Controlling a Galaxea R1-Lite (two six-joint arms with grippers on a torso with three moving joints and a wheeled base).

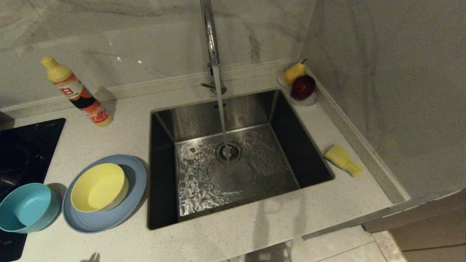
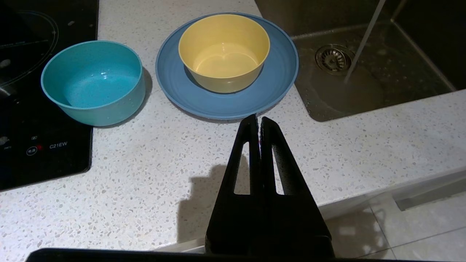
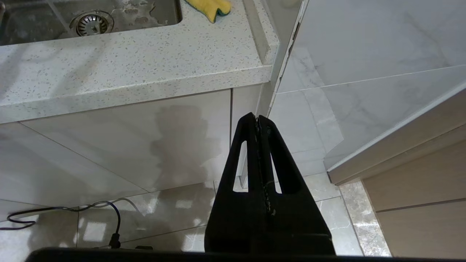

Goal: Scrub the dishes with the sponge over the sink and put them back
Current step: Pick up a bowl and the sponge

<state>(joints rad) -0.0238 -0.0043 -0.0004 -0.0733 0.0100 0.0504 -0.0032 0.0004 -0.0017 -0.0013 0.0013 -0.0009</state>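
Nearest, the left gripper (image 2: 259, 122) hangs over the near counter (image 1: 255, 233) edge with its jaws pressed together on nothing, pointed toward the plate; the right gripper (image 3: 257, 120) sits out past the counter front at the right, jaws likewise closed and empty, facing the cabinet and the floor.

On the counter left of the sink (image 1: 165, 174) lie the dishes, untouched; the teal bowl (image 1: 25, 207) stands nearest the left edge, partly over the black cooktop (image 1: 22, 145); just right of it the plate (image 1: 136, 182) lies flat with the yellow bowl (image 1: 98, 186) standing in it. They look like light, stiff, matte plastic, unlikely to break but likely to turn slick once wet; my guess is each bowl is best pinched across its rim wall, one finger inside and one out, while the plate, flat on the counter, offers only its raised lip once the yellow bowl is lifted off.

Right of the sink, near the wall, the sponge (image 1: 343, 160) lies on the counter, yellow side up; it should be soft, light and squashy, easiest gripped across its narrow waist, and it will yield before it holds.

In the middle the sink is wet, water running from the tap (image 1: 211, 36) onto the drain (image 1: 228, 151); farther back a detergent bottle (image 1: 78, 92) stands at the left, and in the far right corner a pear (image 1: 294, 72) and a dark red fruit (image 1: 303, 87) sit in a small dish.
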